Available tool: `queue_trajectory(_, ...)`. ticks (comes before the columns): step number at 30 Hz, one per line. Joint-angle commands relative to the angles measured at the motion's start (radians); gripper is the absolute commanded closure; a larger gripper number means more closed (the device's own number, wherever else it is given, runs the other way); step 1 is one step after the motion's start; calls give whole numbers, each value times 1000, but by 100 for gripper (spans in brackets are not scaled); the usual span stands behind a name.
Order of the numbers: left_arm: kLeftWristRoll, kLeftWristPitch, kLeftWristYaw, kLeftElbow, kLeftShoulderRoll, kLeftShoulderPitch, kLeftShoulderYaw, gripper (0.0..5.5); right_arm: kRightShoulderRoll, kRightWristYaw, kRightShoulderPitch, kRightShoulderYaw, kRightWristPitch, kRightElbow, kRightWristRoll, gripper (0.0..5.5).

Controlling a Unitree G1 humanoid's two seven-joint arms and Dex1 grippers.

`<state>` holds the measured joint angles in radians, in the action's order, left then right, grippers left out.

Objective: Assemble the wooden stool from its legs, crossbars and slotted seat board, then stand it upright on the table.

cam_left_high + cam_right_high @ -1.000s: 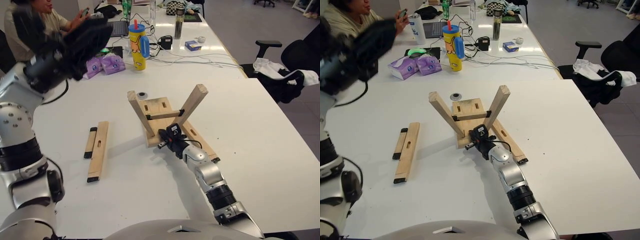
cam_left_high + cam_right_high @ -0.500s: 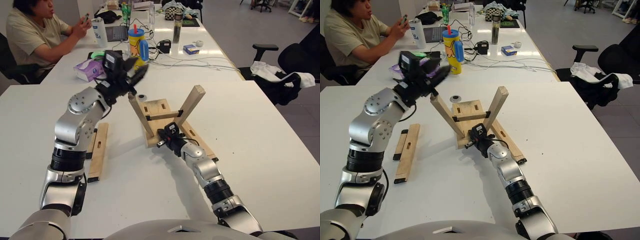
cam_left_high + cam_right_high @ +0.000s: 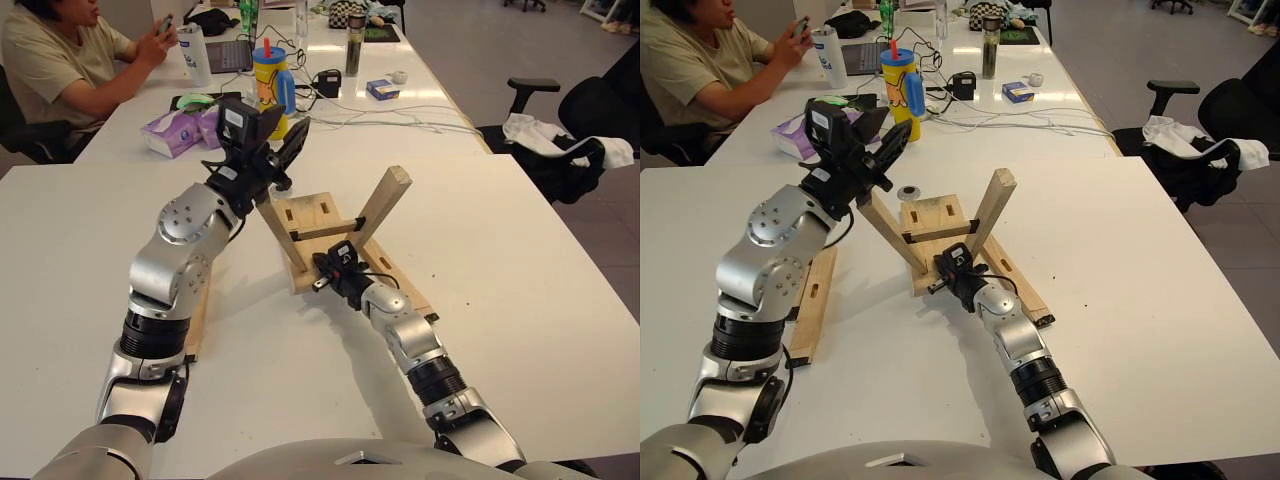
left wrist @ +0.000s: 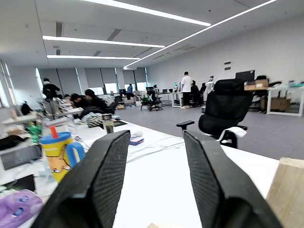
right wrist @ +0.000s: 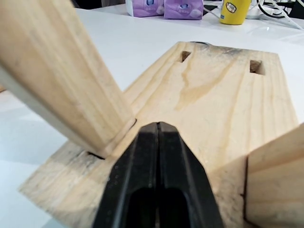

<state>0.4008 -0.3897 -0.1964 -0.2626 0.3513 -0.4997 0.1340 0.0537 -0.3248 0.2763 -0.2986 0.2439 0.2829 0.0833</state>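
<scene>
Your left tool (image 4: 156, 142), fingers apart, hovers at the top of the leaning leg (image 3: 885, 230), while your right tool (image 5: 158, 130), fingers pressed together, sits low over the seat board (image 3: 940, 215) mid table (image 3: 1140, 250), loose wooden pieces (image 3: 812, 305) at its 9 o'clock.

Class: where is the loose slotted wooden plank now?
In the right eye view the plank lies on the white table, robot's left, partly behind its left arm, left of the half-built wooden stool.
</scene>
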Motion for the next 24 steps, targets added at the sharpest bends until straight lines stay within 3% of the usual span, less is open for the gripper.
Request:
queue_trajectory(1,-165,-106,27,167,1,136,141,341,41,-16,-81,-23,132,117,-45,550)
queue_trajectory(6,-186,71,115,71,-76,26,-30,341,40,-31,-58,-5,97,141,-35,550)
queue_trajectory(12,-259,91,212,-140,-87,215,-152,341,12,-40,-88,57,-17,16,23,550)
queue_trajectory(15,-293,57,208,-243,-77,421,-156,341,22,-62,-148,61,-95,-200,41,550)
queue_trajectory(20,-301,8,190,-345,-100,608,-110,341,144,-123,-304,98,20,-592,106,550)
queue_trajectory(24,-368,5,245,-374,-145,624,-74,341,209,-76,-349,304,111,-660,190,550)
